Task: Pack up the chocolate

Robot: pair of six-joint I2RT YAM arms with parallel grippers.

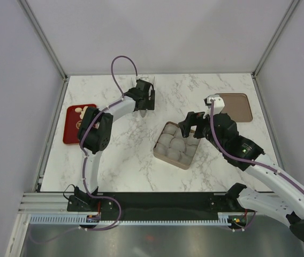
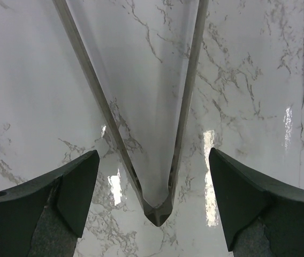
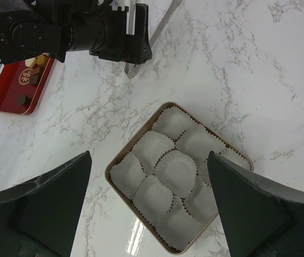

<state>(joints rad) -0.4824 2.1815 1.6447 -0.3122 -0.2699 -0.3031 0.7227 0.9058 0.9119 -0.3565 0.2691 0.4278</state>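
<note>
Left end effector has its two fingers apart and the closed end of a pair of tongs between them. It hangs over the marble worktop near the back edge. The right end effector is also wide apart and empty, and it hovers directly above the square tan box.

The chocolate lies on the red tray at the left side of the worktop, well apart from the box. Some pieces are dark and some are pale. Inside the box, the white paper cups stand close together, and every cup I can see is empty. The lid rests by itself at the far right.

I judge that packing has not begun, and the step in hand is to pick up the tongs. The left arm is nearer to the tray, and the next move calls for closing its end effector on the tongs. It must then lift the tongs, bring them down around one small piece without pushing the neighbours, and close them gently. After that, the piece must be carried to a free cup.

As for writing, the tray bears a pale round emblem. It seems to contain characters, but they are too small to read. I find no brand on the box or the lid.
</note>
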